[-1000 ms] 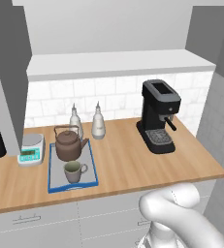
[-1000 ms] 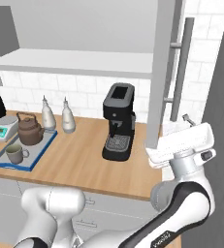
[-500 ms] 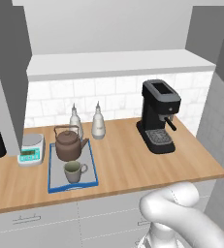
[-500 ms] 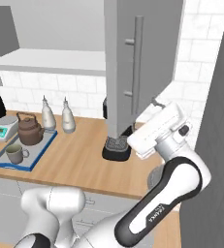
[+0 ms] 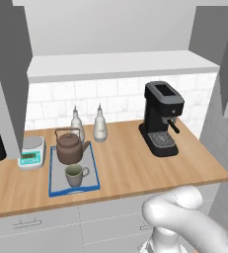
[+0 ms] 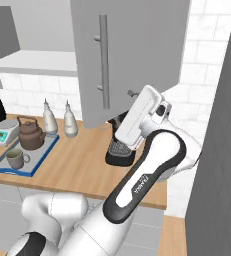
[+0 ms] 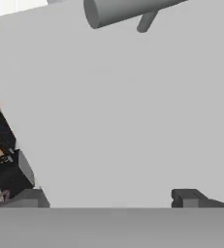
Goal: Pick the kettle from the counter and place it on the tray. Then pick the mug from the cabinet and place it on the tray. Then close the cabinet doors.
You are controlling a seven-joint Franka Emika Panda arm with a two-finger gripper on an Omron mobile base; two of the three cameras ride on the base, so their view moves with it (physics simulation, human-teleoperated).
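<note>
Now I am on the last step: the squat dark-brown kettle and the small grey-brown mug already sit on the blue-rimmed tray, far off the jaws. These stand wide apart, holding nothing, just short of the flat grey cabinet door. I should push steadily beside its metal bar handle.

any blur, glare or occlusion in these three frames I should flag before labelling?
Left base view: sharp, flat even light, no glare; kettle and mug on the tray read clearly.
Right base view: sharp, but the cabinet door and the arm hide most of the coffee machine.
Hand view: soft and low in detail, the door panel very close, handle bar cropped at the top.
</note>
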